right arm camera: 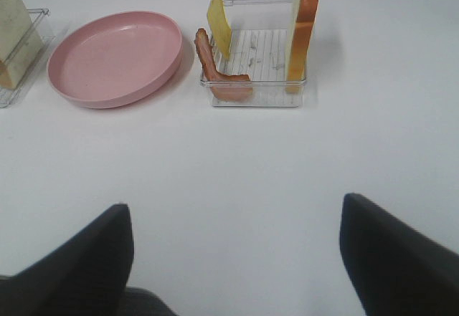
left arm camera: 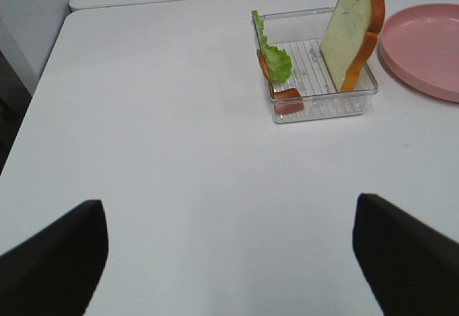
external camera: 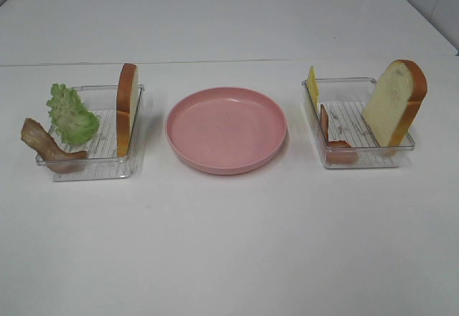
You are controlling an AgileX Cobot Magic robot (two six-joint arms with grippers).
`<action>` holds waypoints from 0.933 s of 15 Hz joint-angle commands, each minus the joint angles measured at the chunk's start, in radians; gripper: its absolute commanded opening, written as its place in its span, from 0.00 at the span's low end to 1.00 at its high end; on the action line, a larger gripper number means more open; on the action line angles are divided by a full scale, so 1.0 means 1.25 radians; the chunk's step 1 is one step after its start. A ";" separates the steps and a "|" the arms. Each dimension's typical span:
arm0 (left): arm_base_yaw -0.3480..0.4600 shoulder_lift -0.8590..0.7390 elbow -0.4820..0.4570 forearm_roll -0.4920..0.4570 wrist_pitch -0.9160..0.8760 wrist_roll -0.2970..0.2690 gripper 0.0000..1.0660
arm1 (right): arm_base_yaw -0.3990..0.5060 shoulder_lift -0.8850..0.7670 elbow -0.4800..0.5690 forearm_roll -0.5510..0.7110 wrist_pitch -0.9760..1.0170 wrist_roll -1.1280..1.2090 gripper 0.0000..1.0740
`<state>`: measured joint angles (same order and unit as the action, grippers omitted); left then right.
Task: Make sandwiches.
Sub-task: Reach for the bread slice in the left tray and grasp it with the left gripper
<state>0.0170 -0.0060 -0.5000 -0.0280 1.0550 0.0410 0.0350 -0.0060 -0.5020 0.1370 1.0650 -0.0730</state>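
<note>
No sandwich is stacked; the parts lie apart. In the left tray stand a bread slice (external camera: 127, 108) (left arm camera: 351, 33), green lettuce (external camera: 72, 114) (left arm camera: 275, 61) and a brown bacon strip (external camera: 46, 144). In the right tray stand a bread slice (external camera: 396, 103) (right arm camera: 304, 26), yellow cheese (external camera: 313, 85) (right arm camera: 219, 26) and bacon (external camera: 331, 135) (right arm camera: 214, 65). My left gripper (left arm camera: 228, 201) is open and empty, high over the table, well short of the left tray. My right gripper (right arm camera: 235, 203) is open and empty, well short of the right tray. Neither gripper shows in the exterior view.
A round pink plate (external camera: 226, 128) (right arm camera: 115, 58) sits bare between the clear left tray (external camera: 100, 165) and the clear right tray (external camera: 351, 83). The white table's left edge (left arm camera: 43, 79) shows in the left wrist view.
</note>
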 commanded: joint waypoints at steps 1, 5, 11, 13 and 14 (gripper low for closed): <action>0.004 -0.015 0.002 -0.006 -0.006 -0.001 0.82 | -0.004 -0.011 0.002 0.003 -0.007 -0.002 0.70; 0.004 -0.015 0.002 -0.006 -0.006 -0.001 0.82 | -0.004 -0.011 0.002 0.003 -0.007 -0.002 0.70; 0.004 -0.015 0.002 -0.006 -0.006 -0.001 0.82 | -0.004 -0.011 0.002 0.003 -0.007 -0.002 0.70; 0.004 -0.015 0.002 -0.006 -0.006 -0.001 0.82 | -0.004 -0.011 0.002 0.003 -0.007 -0.002 0.70; 0.004 -0.015 0.002 -0.006 -0.006 -0.001 0.82 | -0.004 -0.011 0.002 0.003 -0.007 -0.002 0.70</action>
<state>0.0170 -0.0060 -0.5000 -0.0280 1.0550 0.0410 0.0350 -0.0060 -0.5020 0.1370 1.0650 -0.0730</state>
